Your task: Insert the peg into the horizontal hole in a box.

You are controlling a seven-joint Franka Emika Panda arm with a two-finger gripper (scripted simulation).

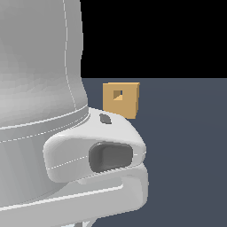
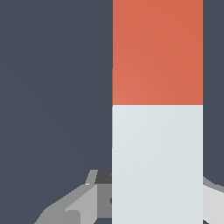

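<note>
Tan box (image 1: 120, 100) sits mid-frame on the counter (image 1: 186, 146), its hole (image 1: 117, 94) facing us. Tool (image 2: 157, 199) straddles the white-and-orange peg (image 2: 157, 109) at its white part; whether it's pinching, I cannot tell.

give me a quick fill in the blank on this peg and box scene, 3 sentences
1. In the wrist view the peg has a white section and an ____ section.
2. The hole in the tan box has a ____ shape.
3. In the exterior view the robot arm hides the box's lower ____ corner.

Missing words: orange-red; square; left
</note>
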